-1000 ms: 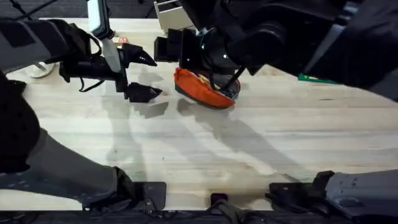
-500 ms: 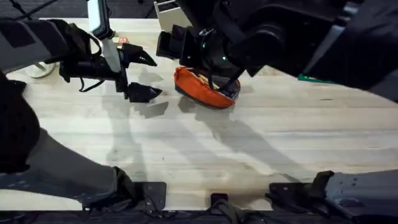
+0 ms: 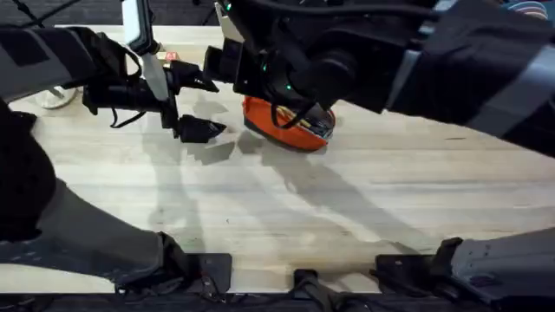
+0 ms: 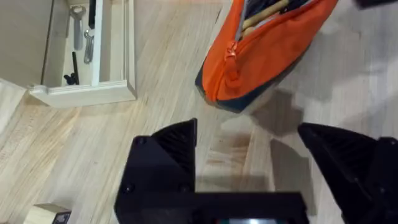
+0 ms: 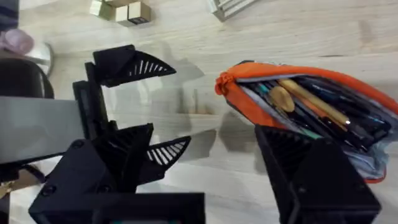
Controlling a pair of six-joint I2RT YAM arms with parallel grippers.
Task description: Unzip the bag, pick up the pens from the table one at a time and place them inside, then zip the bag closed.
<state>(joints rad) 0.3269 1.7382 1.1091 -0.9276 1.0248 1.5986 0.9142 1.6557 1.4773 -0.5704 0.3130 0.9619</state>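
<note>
- Resting on the counter (image 3: 364, 191), the bag (image 3: 290, 126) lies unzipped beneath the right arm, pens (image 5: 314, 102) inside.
- Right hand (image 5: 230, 180): open, empty, directly above the bag.
- Left hand (image 3: 198, 106): open, empty, just beside the bag's zipper end.

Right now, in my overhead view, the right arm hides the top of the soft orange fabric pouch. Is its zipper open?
Observer: Yes. The right wrist view shows the orange pouch open, with a yellowish-tan pen and darker pens inside.
Operator: Where is the zipper slider?
Observer: In the left wrist view, the slider sits at the pouch end facing the left gripper.
Operator: Does the right gripper hold anything?
Observer: No. The right gripper is open and empty, over the pouch.
</note>
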